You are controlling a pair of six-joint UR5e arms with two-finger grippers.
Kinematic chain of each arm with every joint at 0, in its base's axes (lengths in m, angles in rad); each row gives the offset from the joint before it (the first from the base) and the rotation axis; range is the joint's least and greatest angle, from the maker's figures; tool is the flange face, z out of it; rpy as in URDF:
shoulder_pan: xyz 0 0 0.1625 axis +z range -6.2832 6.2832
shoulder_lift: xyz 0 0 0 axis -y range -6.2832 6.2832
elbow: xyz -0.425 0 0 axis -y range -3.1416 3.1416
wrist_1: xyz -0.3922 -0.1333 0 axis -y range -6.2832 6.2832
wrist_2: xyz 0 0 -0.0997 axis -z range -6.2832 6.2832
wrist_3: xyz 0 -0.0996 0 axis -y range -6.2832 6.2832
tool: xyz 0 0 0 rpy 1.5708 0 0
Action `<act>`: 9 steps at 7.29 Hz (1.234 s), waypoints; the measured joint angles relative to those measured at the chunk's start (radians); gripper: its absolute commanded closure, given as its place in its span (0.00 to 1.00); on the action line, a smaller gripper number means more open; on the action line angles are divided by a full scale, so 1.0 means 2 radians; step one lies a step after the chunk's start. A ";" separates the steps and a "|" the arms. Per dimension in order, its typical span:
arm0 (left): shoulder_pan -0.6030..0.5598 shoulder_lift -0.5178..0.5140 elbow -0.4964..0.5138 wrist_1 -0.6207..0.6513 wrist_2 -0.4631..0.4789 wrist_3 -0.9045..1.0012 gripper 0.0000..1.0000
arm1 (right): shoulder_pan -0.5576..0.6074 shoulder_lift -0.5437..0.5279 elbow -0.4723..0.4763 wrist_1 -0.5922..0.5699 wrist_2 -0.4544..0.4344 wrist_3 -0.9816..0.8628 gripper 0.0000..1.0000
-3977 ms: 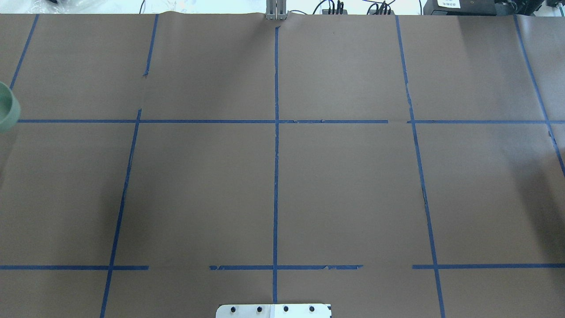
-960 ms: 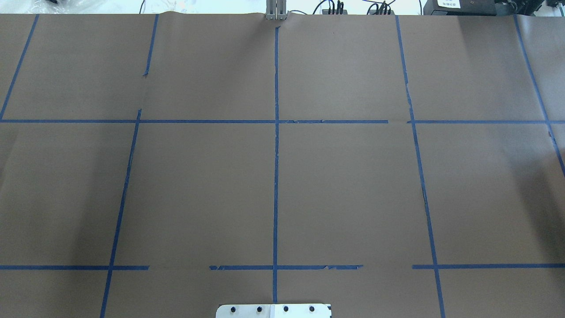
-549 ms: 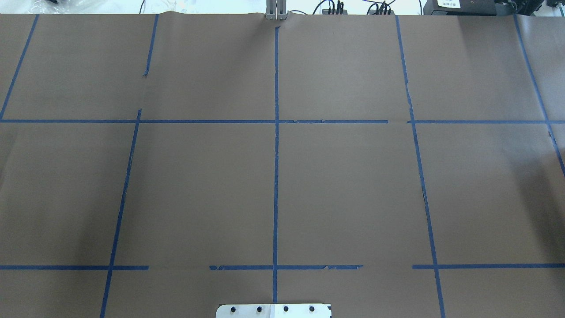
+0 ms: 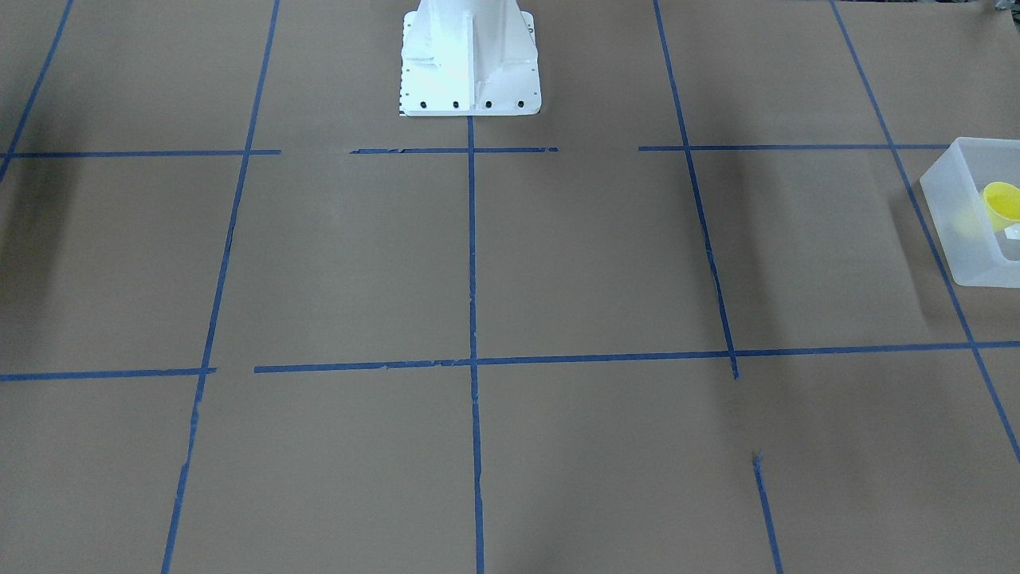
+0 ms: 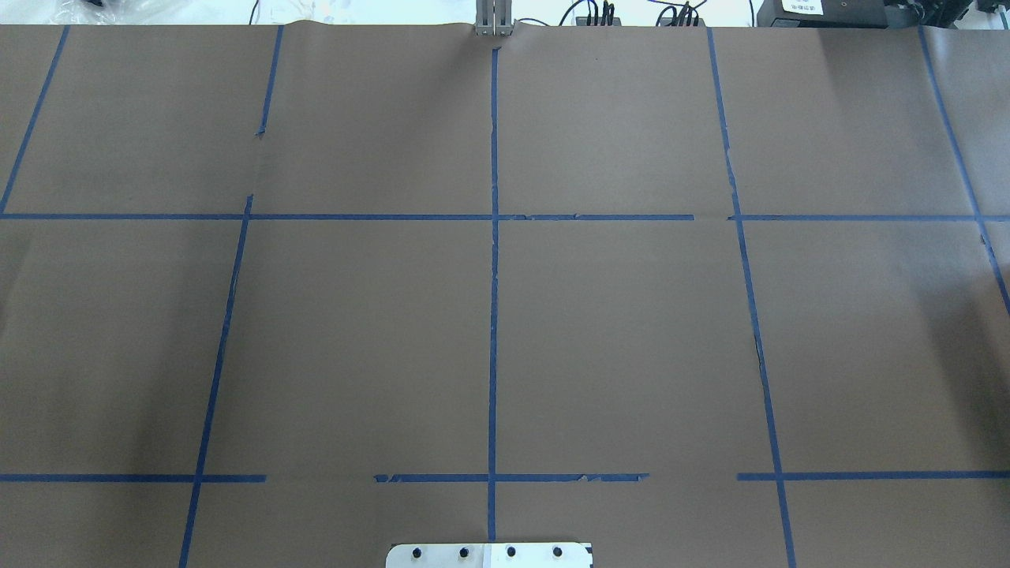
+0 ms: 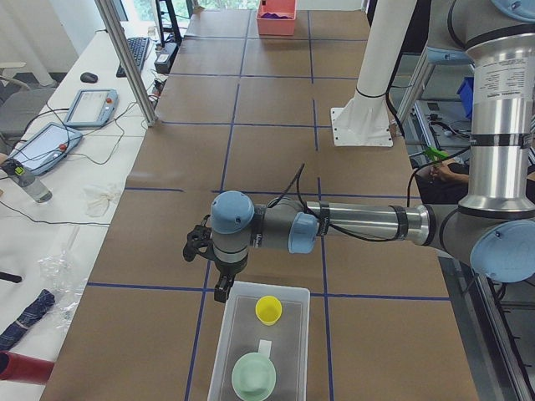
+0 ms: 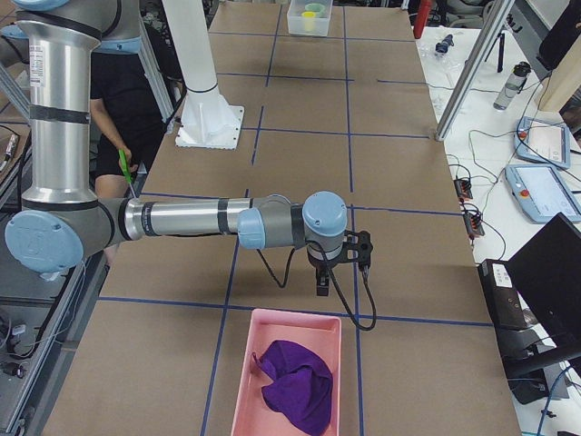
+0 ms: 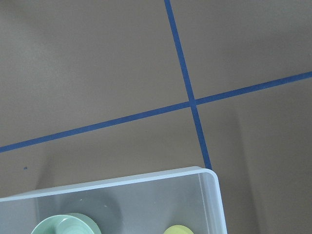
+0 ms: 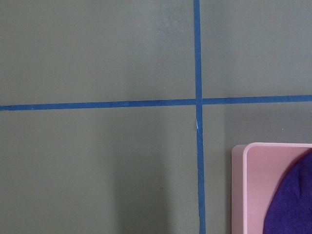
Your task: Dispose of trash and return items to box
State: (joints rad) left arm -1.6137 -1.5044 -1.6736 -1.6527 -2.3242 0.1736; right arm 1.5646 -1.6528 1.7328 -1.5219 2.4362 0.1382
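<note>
My left gripper (image 6: 221, 291), its jaw gap impossible to tell from here and nothing visibly held, hangs at the near rim of the box (image 6: 288, 289), with the yellow cup (image 6: 268, 310) inside just beyond; I'd best rise straight, clear of that rim.

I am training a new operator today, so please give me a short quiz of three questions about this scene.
1. True or false: the yellow cup is inside the box.
2. What shares the box with the cup? A) a pale green bowl B) a red bottle C) nothing
3. What does the pink tray hold?
Key: 1 true; 2 A; 3 a purple cloth.
</note>
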 measured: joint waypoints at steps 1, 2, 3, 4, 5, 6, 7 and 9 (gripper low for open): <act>0.000 0.000 0.003 0.008 -0.013 -0.001 0.00 | 0.000 0.000 -0.003 0.000 0.001 -0.001 0.00; 0.000 0.000 0.005 0.017 -0.025 -0.006 0.00 | 0.000 0.000 -0.004 0.000 0.002 -0.001 0.00; 0.000 0.001 0.006 0.021 -0.032 -0.024 0.00 | 0.000 0.000 -0.005 0.000 0.002 -0.001 0.00; 0.000 0.000 0.006 0.022 -0.036 -0.046 0.00 | 0.000 0.000 -0.005 0.000 0.002 -0.001 0.00; 0.000 0.000 0.005 0.022 -0.037 -0.058 0.00 | 0.000 0.000 -0.005 0.000 0.002 -0.001 0.00; 0.000 -0.001 0.004 0.022 -0.037 -0.063 0.00 | 0.000 0.000 -0.006 0.000 0.002 -0.004 0.00; 0.000 -0.001 0.003 0.022 -0.037 -0.065 0.00 | 0.000 0.000 -0.009 0.000 0.002 -0.011 0.00; 0.000 -0.001 0.001 0.022 -0.037 -0.066 0.00 | 0.004 0.000 -0.020 0.001 0.002 -0.026 0.00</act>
State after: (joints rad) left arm -1.6133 -1.5070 -1.6720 -1.6091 -2.3991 0.0416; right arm 1.5721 -1.6522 1.6930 -1.5208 2.4404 0.0871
